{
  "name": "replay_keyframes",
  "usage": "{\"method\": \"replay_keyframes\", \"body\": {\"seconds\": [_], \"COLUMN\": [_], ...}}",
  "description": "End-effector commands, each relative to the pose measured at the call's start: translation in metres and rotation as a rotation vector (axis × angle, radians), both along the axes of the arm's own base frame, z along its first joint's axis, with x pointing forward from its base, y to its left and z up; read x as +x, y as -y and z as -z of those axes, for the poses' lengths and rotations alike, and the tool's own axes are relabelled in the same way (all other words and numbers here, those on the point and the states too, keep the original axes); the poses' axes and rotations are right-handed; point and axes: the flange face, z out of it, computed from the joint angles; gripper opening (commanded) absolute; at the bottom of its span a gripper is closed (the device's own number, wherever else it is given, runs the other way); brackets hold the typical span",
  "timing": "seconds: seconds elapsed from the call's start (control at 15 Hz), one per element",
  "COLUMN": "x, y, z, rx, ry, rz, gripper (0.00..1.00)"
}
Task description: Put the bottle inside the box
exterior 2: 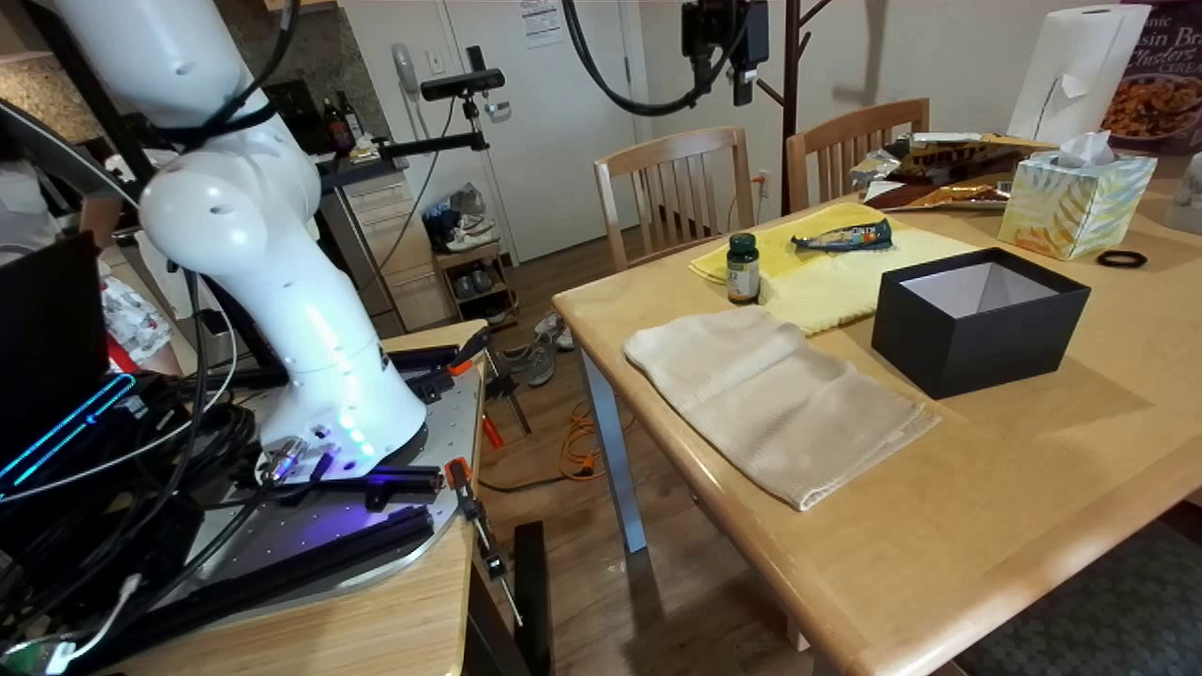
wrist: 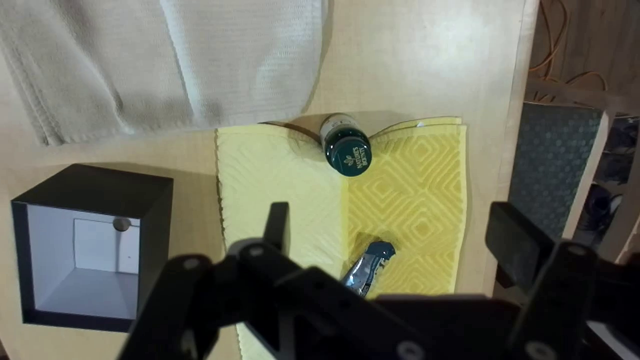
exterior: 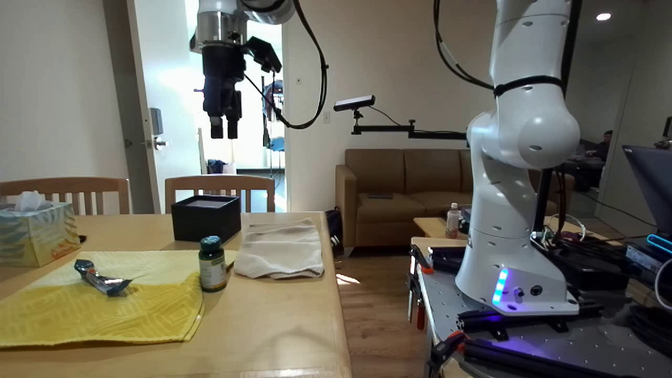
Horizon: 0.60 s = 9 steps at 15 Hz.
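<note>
The dark-green bottle with a green cap and pale label (exterior: 212, 268) stands upright at the yellow cloth's edge; it also shows in an exterior view (exterior 2: 743, 272) and the wrist view (wrist: 348, 147). The black box (exterior: 207, 220) is open at the top with a white inside, seen in an exterior view (exterior 2: 972, 343) and at the left of the wrist view (wrist: 107, 187). My gripper (exterior: 224, 131) hangs high above the table, pointing down. In the wrist view its fingers (wrist: 390, 225) are wide apart with nothing held. It is partly cut off in an exterior view (exterior 2: 742, 89).
A yellow cloth (wrist: 415, 190) bears a wrapped bar (wrist: 367, 267). A folded beige cloth (exterior 2: 770, 394) lies near the bottle and the box. A tissue box (exterior: 42, 233) stands on the table, with a paper towel roll (exterior 2: 1075, 75) and snack bags (exterior 2: 948, 169) behind it.
</note>
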Motion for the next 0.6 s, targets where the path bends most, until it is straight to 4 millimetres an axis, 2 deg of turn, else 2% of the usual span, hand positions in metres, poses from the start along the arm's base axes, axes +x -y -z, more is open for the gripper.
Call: {"method": "replay_keyframes", "body": {"seconds": [0.0, 0.2, 0.53], "x": [0.03, 0.041, 0.042], "y": [0.002, -0.003, 0.0], "z": [0.019, 0.044, 0.077], "rx": [0.038, 0.062, 0.076], "ry": [-0.062, -0.106, -0.172], "rz": [-0.01, -0.008, 0.016], "gripper": [1.0, 1.0, 1.0]}}
